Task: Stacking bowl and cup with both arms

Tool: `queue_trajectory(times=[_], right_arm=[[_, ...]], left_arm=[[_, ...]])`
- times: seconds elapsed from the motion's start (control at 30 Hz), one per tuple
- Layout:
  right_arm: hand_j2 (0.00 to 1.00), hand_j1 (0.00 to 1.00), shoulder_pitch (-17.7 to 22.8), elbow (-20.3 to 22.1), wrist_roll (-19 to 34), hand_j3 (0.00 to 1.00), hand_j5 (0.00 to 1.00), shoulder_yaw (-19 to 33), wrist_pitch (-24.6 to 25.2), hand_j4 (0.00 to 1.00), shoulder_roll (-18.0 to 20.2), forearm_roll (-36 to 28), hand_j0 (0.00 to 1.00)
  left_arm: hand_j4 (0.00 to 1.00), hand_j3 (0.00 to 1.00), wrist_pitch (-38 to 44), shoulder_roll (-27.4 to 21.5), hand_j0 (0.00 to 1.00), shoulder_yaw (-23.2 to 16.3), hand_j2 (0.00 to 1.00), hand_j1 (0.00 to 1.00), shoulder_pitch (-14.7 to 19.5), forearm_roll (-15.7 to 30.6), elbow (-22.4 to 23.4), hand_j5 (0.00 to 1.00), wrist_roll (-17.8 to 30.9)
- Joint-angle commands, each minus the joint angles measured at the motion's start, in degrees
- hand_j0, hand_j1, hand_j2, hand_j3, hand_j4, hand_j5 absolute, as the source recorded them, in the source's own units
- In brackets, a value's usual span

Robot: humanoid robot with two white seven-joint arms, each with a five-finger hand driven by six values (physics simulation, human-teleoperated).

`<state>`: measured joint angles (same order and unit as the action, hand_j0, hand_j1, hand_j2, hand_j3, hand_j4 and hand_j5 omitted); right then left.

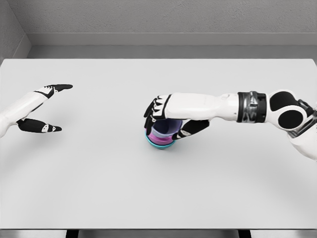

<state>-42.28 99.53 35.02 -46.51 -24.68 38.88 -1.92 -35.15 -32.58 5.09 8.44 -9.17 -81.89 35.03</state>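
While the right hand (171, 119) wraps its fingers (194, 128) around the purple cup (166, 128) — sitting in the pink bowl (159, 143), mid tabletop (158, 188) — left hand (43, 106) hangs open, well apart.

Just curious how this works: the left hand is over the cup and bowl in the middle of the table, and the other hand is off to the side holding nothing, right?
Not quite. The head view shows the right hand over the cup and bowl; the left hand is off to the side, holding nothing.
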Motion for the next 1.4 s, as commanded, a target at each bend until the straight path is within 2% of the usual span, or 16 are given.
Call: queue_trajectory(times=[0.0,0.17,0.23,0.3,0.83,0.97,1.03,1.07,1.1,1.17,1.23,1.27,1.37], right_arm=[[0.6,0.6,0.0,-0.7,0.0,0.6,0.6,-0.2,0.2,0.6,-0.6,0.1,0.6],[0.63,0.63,0.0,-1.3,0.0,0.63,0.63,-0.2,0.2,0.63,-0.6,0.3,0.63],[0.78,0.78,0.0,-1.4,0.0,0.78,0.78,-0.2,0.3,0.78,-0.6,1.0,0.78],[1.0,1.0,0.0,-1.4,0.0,1.0,1.0,-0.2,0.5,1.0,-0.6,1.7,1.0],[1.0,1.0,-0.2,-1.3,0.0,1.0,1.0,-0.2,0.3,1.0,-0.5,1.6,1.0],[1.0,1.0,-1.0,-1.6,0.0,1.0,1.0,0.6,0.1,1.0,0.8,1.0,1.0],[1.0,1.0,-2.1,-1.9,0.0,1.0,1.0,1.3,0.0,1.0,3.2,0.3,1.0],[1.0,1.0,-1.3,-3.7,0.0,1.0,1.0,5.2,-0.8,1.0,5.1,-0.5,1.0],[1.0,1.0,-0.3,-6.4,0.0,1.0,1.0,7.9,-4.8,1.0,7.4,-1.4,1.0],[1.0,1.0,0.4,-11.9,0.0,1.0,1.0,9.8,-10.3,1.0,11.7,-3.8,1.0],[1.0,1.0,0.7,-19.8,0.0,1.0,1.0,9.9,-10.3,1.0,13.9,-5.0,1.0],[1.0,1.0,0.7,-21.7,0.0,1.0,1.0,9.9,-10.3,1.0,14.0,-5.0,1.0],[1.0,1.0,0.7,-22.2,0.0,1.0,1.0,9.9,-10.3,1.0,13.9,-5.0,1.0]], left_arm=[[1.0,1.0,0.1,0.0,1.0,0.0,1.0,1.0,0.0,0.5,0.0,1.0,0.0],[1.0,1.0,0.1,0.3,1.0,0.0,1.0,1.0,0.1,0.5,0.0,1.0,0.0],[1.0,1.0,0.1,0.3,1.0,0.0,1.0,1.0,0.1,0.5,0.0,1.0,0.0],[1.0,1.0,0.1,0.3,1.0,0.0,1.0,1.0,0.1,0.5,0.0,1.0,0.0],[1.0,1.0,0.1,0.3,1.0,0.0,1.0,1.0,0.0,0.5,0.0,1.0,0.0],[1.0,1.0,0.1,0.4,1.0,0.0,1.0,1.0,0.0,0.5,-0.1,1.0,0.0],[1.0,1.0,0.1,0.4,1.0,0.0,1.0,1.0,0.0,0.5,-0.1,1.0,0.0],[1.0,1.0,0.1,0.4,1.0,0.0,1.0,1.0,0.1,0.6,-0.1,1.0,0.0],[1.0,1.0,0.1,0.4,1.0,0.0,1.0,1.0,0.1,0.5,0.0,1.0,0.0],[1.0,1.0,0.1,0.4,1.0,0.1,1.0,1.0,0.1,0.6,0.0,1.0,0.0],[1.0,1.0,0.1,1.1,1.0,0.1,1.0,1.0,0.2,0.6,0.0,1.0,0.0],[1.0,1.0,0.1,1.0,1.0,0.1,1.0,1.0,0.2,0.5,0.0,1.0,0.0],[1.0,1.0,0.1,1.0,1.0,0.1,1.0,1.0,0.2,0.6,0.0,1.0,0.0]])
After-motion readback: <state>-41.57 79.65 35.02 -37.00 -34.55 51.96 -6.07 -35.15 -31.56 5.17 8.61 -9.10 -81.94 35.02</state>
